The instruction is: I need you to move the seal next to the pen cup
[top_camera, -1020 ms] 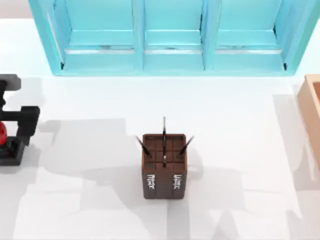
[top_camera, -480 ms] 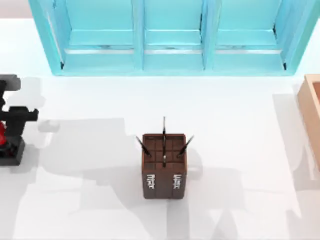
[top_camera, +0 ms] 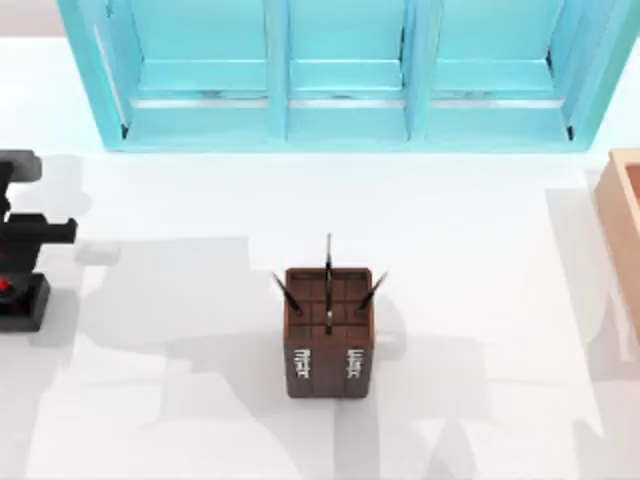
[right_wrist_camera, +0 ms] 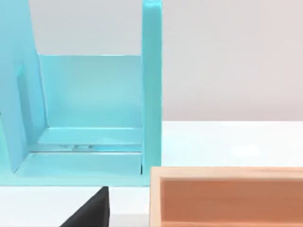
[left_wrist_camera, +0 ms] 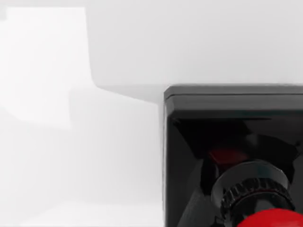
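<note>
The top camera looks down at a slant on the white counter from well above. The left wrist camera sits very close over the seal. The right wrist camera faces level toward the blue shelf, which the top view shares

Simulated office-style desk: white table, turquoise shelf unit, pen cup, wooden tray.

My left gripper is showing as matte black, built of blocky, square-edged segments stepping like stacked bars, well to the left of the pen cup; no markings or cables are showing.
</note>
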You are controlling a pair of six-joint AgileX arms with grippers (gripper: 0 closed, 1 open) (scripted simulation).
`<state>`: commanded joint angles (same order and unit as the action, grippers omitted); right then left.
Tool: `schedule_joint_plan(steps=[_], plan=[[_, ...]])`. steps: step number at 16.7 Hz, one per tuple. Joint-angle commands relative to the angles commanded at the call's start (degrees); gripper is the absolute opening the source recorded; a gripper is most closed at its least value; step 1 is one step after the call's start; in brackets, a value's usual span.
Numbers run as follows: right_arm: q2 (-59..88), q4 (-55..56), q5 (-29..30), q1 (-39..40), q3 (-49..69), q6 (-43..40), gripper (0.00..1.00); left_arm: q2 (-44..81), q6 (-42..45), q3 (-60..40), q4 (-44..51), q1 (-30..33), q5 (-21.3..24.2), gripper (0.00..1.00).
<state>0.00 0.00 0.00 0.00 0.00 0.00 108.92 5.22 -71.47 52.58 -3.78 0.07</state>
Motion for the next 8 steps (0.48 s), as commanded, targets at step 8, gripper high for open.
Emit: schedule_joint_plan(steps=[8], plan=[[0.0,0.0,0.0,0.0,0.0,0.0,1.0,0.11,-0.7,-0.9,0.89,0.87,0.01,0.0]])
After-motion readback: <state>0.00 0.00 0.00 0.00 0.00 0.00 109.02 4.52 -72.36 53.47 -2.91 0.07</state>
